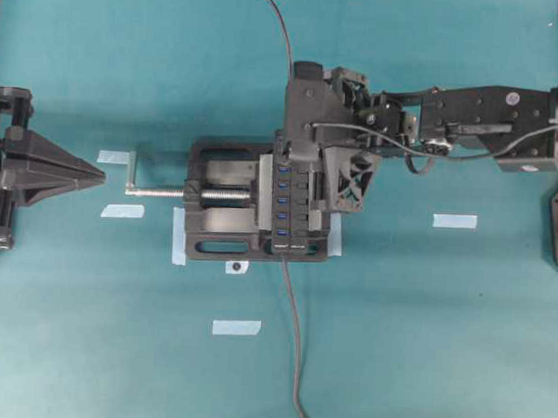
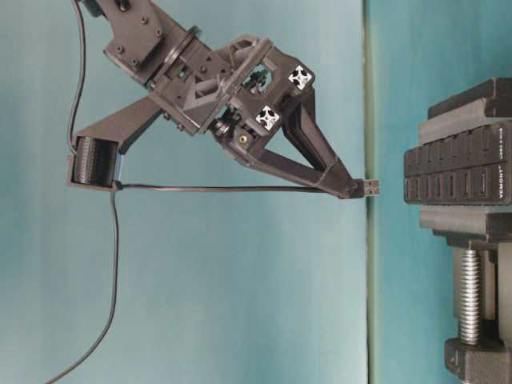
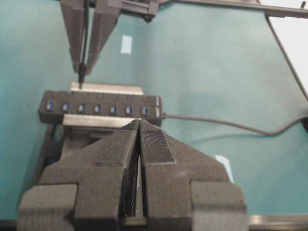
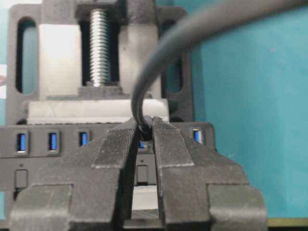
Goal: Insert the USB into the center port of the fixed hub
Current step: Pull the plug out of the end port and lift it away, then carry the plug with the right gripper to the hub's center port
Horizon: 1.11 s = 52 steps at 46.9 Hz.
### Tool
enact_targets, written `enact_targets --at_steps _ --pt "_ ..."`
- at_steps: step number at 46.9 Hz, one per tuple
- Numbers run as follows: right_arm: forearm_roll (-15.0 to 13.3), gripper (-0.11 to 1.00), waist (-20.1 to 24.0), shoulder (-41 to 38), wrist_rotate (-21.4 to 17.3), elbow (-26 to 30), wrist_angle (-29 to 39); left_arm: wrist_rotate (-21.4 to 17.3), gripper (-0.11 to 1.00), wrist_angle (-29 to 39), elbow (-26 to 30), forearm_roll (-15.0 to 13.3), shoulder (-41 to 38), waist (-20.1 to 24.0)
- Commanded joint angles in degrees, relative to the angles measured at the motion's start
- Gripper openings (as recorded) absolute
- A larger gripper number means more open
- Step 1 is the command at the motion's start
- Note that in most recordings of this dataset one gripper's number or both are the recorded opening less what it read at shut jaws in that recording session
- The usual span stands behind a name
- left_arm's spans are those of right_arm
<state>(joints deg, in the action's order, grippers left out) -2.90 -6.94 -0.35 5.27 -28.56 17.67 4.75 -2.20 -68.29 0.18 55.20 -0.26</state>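
The table-level view shows the right tool (image 2: 350, 189) gripping the USB (image 2: 371, 188) short of the fixed hub (image 2: 456, 172).

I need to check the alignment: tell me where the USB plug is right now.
In the table-level view the USB sticks out of the right gripper, just left of the fixed hub and not yet touching it; the left wrist view shows it above the hub's left ports.
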Motion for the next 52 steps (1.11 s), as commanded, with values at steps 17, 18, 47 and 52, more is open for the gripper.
enact_targets --at_steps 17,18,47,52 --pt "0.09 0.11 0.62 0.97 0.44 0.79 -2.37 0.09 0.02 -0.7 0.7 0.09 -0.26 0.0" --pt "0.09 0.11 0.7 0.97 0.44 0.7 -2.55 0.09 0.02 -0.62 0.7 0.09 -0.26 0.0" --pt "0.09 0.11 1.49 -1.05 0.44 0.7 -2.64 0.44 0.02 -0.62 0.53 0.09 -0.44 0.0" --pt "0.09 0.11 1.49 -1.41 0.44 0.62 -2.64 1.14 0.02 -0.62 0.53 0.09 -0.44 0.0"
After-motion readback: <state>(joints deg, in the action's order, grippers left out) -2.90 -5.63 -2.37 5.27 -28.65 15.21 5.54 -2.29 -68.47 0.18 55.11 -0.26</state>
